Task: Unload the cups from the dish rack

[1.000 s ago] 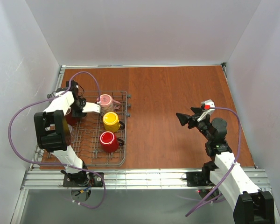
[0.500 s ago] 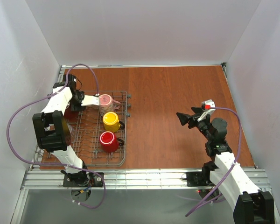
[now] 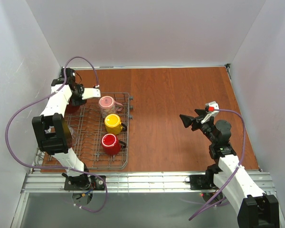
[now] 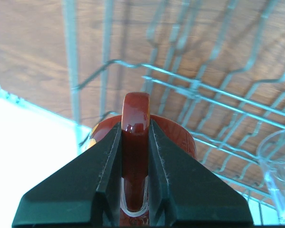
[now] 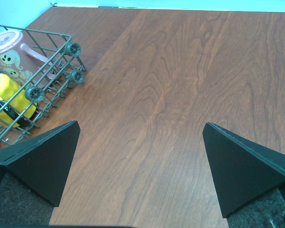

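Observation:
The grey wire dish rack (image 3: 92, 160) sits at the left of the table. In its right column stand a pink mug (image 3: 106, 103), a yellow mug (image 3: 112, 123) and a glossy red mug (image 3: 109, 142). My left gripper (image 3: 74, 100) is over the rack's far left corner. In the left wrist view it (image 4: 135, 124) is shut on the upright handle of a dark red-brown mug (image 4: 175, 138), held above the rack wires (image 4: 194, 85). A clear glass tumbler (image 4: 280, 173) stands at the lower right there. My right gripper (image 3: 186, 121) is open and empty over bare table (image 5: 141, 124).
White walls close in the wooden table (image 3: 180, 95) on the left, back and right. The right wrist view shows the rack's corner (image 5: 52, 35) with the pink mug (image 5: 9, 52) and the yellow mug (image 5: 7, 97). A metal rail (image 3: 147, 180) runs along the near edge.
My left wrist has swung toward the back-left corner, away from the pink mug, still gripping the dark red-brown mug. The right arm has barely moved.

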Controlling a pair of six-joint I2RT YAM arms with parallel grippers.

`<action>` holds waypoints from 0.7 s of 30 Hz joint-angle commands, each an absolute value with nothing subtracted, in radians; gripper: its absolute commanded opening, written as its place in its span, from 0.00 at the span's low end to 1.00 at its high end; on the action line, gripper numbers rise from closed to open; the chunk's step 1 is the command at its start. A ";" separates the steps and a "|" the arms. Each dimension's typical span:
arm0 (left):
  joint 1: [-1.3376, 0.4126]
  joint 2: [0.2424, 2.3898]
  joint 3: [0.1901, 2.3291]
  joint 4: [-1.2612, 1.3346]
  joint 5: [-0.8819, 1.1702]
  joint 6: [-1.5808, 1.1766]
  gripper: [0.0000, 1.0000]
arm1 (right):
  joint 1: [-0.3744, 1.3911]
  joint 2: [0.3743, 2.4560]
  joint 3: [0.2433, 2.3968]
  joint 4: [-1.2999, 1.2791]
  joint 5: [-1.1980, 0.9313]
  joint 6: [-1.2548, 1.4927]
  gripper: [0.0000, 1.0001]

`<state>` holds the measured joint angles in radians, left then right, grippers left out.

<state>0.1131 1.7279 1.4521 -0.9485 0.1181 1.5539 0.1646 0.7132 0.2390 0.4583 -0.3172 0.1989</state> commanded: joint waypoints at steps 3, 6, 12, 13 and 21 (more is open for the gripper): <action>0.115 1.689 1.581 -0.861 0.144 1.471 0.00 | 0.164 0.709 0.255 0.482 -0.334 0.190 0.99; 0.115 1.693 1.629 -0.812 0.182 1.398 0.00 | 0.164 0.709 0.261 0.482 -0.351 0.196 0.99; 0.114 1.697 1.735 -0.704 0.285 1.148 0.00 | 0.164 0.713 0.294 0.480 -0.416 0.215 0.98; 0.115 1.695 1.770 -0.671 0.296 1.100 0.00 | 0.164 0.715 0.302 0.480 -0.426 0.218 0.98; 0.083 1.638 1.910 -0.595 0.507 0.706 0.00 | 0.164 0.776 0.405 0.477 -0.635 0.232 0.92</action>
